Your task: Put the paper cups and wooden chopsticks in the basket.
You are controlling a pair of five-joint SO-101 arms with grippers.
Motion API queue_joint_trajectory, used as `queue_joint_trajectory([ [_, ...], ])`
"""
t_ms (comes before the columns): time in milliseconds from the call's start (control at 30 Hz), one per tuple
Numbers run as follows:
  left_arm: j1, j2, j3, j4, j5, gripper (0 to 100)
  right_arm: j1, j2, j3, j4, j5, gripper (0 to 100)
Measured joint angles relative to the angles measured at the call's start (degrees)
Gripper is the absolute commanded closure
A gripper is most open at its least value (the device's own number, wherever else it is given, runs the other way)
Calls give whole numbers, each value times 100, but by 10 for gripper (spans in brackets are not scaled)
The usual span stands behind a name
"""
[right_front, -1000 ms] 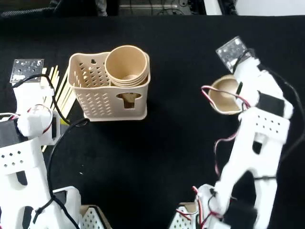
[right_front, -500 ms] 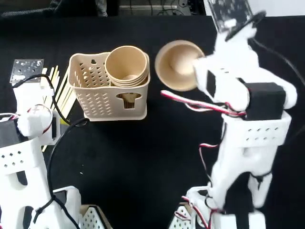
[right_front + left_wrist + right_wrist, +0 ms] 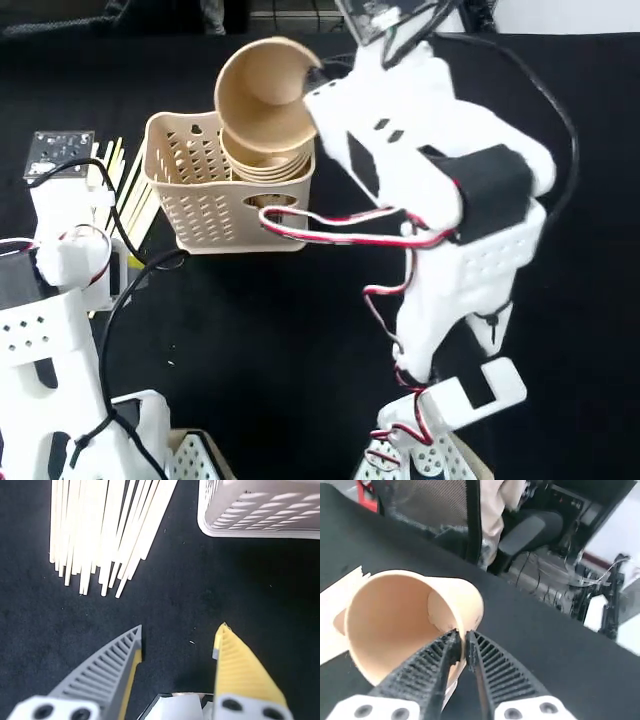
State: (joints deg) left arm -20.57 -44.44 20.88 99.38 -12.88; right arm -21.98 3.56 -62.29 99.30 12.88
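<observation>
**nesting the held cup onto the stack**

the right end effector (image 3: 461,634) is pinching the wall of a paper cup (image 3: 262,88) at its rim, one finger inside and one outside. the cup hangs tilted well off upright above the far side of the basket (image 3: 200,215), which stands toward the far left corner of the counter (image 3: 330,330). a stack of cups (image 3: 268,165) already sits upright in the end of the basket nearer the counter's right edge. the wooden chopsticks (image 3: 105,525) lie on the counter just beside the basket, between it and the left edge. the left end effector (image 3: 177,630) is spread and empty, over bare counter near the chopsticks' ends.

the step in hand looks like dropping this cup into the stack. to do it well, bring the cup base-down and upright, and centre it over the top cup's mouth before lowering. a tilted cup would likely catch a rim or tip the stack. lower until it nests, then release and lift straight up, so the inner finger does not drag the light paper wall back out.
</observation>
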Motion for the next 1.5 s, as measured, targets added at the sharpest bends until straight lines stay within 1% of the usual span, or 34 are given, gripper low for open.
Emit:
queue_joint_trajectory([
  [100, 0, 0, 0, 0, 0, 766, -18, 9, 176, 0, 0, 986],
  [300, 0, 0, 0, 0, 0, 766, -422, 0, 791, 0, 0, 986],
  [500, 0, 0, 0, 0, 0, 766, -448, 0, 1046, 0, -9, 973],
  [567, 0, 0, 18, 0, 0, 766, -448, 35, 1081, 0, -18, 909],
  [667, 0, 0, 255, 0, 0, 766, -466, 114, 1213, 0, -62, 766],
  [700, 0, 0, 360, 0, 0, 766, -466, 141, 1257, 9, -158, 732],
  [767, 0, 0, 527, 0, 0, 766, -466, 132, 1257, 9, -299, 708],
  [1000, 0, 0, 571, 0, 0, 766, -484, 123, 747, -26, -369, 716],
  [1233, 0, 0, 571, -9, 0, 766, -510, 387, 615, -571, -369, 833],
  [1400, -18, 0, 264, -9, 0, 766, -668, 1354, 651, -730, -369, 893],
  [1500, -18, 0, 176, -9, 0, 766, -642, 1679, 387, -730, -369, 904],
])
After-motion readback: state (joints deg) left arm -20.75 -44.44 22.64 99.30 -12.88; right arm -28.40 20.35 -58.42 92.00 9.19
